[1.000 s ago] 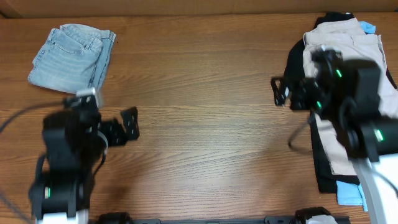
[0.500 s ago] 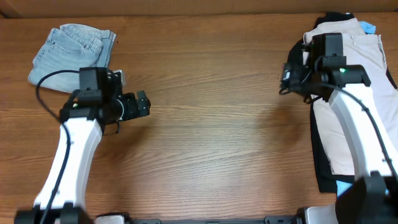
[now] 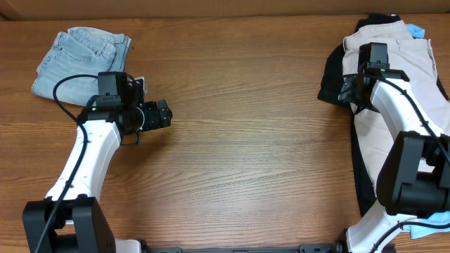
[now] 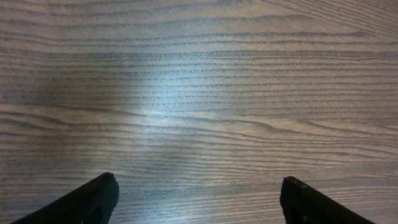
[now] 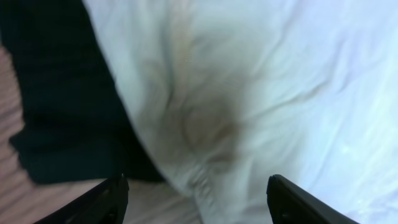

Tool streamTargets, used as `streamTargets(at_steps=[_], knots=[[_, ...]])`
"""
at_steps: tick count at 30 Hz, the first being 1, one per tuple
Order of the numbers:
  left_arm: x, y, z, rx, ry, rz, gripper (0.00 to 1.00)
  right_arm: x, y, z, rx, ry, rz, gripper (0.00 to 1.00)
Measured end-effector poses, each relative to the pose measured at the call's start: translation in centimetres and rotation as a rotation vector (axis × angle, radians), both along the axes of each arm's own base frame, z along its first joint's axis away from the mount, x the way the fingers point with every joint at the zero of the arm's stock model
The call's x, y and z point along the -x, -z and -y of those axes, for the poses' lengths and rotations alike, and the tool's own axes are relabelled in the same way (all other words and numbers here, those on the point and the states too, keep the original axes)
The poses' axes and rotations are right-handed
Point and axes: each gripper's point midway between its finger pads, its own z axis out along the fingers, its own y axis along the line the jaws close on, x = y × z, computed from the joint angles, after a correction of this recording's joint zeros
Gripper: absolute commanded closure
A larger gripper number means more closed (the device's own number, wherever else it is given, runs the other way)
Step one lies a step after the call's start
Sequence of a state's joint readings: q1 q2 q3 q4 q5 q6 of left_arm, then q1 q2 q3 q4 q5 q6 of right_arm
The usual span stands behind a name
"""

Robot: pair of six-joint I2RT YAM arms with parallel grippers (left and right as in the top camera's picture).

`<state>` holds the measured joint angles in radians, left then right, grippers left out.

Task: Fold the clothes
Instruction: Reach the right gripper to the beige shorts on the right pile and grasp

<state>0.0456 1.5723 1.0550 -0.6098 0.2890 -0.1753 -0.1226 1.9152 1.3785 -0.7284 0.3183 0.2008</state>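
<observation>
Left gripper (image 3: pixel 160 115) hangs over the bare table (image 3: pixel 246 140), jaws spread, nothing between them. Right gripper (image 5: pixel 196 190), jaws also spread and empty, hovers at the left edge of the beige shorts (image 3: pixel 422 63), which lie lengthwise on a black garment (image 3: pixel 330 81) along the table's right side. Folded denim (image 3: pixel 81 60) lies far left.

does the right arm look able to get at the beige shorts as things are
Probably yes: the right tool hangs open over the beige shorts, nothing lies on them there, and the black garment shows only at their edge.
</observation>
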Motion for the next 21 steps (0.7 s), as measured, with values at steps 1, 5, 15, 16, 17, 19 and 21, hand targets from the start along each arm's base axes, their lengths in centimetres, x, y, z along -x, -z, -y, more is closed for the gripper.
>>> streamTargets(at_steps=[1,5,15,16,17,19,21], knots=[[0.0,0.0,0.0,0.0,0.0,0.002,0.11,-0.2,0.0,0.2,0.012,0.006,0.009,0.34],[-0.1,-0.1,0.0,0.0,0.0,0.006,0.1,-1.0,0.2,0.9,0.045,0.019,0.029,0.44],[-0.2,-0.1,0.0,0.0,0.0,0.01,0.1,-2.5,2.2,1.1,0.055,0.001,0.046,0.44],[-0.2,-0.1,0.0,0.0,0.0,0.011,0.1,-2.6,2.4,1.0,0.054,-0.001,0.046,0.44],[-0.3,-0.1,0.0,0.0,0.0,0.012,0.1,-2.6,2.8,1.0,0.053,-0.002,0.042,0.44],[-0.3,-0.1,0.0,-0.001,0.0,0.013,0.09,-2.7,3.5,1.0,0.054,-0.008,0.033,0.62],[-0.3,-0.1,0.0,0.0,0.0,0.013,0.09,-2.8,3.9,1.0,0.054,-0.011,0.027,0.71]])
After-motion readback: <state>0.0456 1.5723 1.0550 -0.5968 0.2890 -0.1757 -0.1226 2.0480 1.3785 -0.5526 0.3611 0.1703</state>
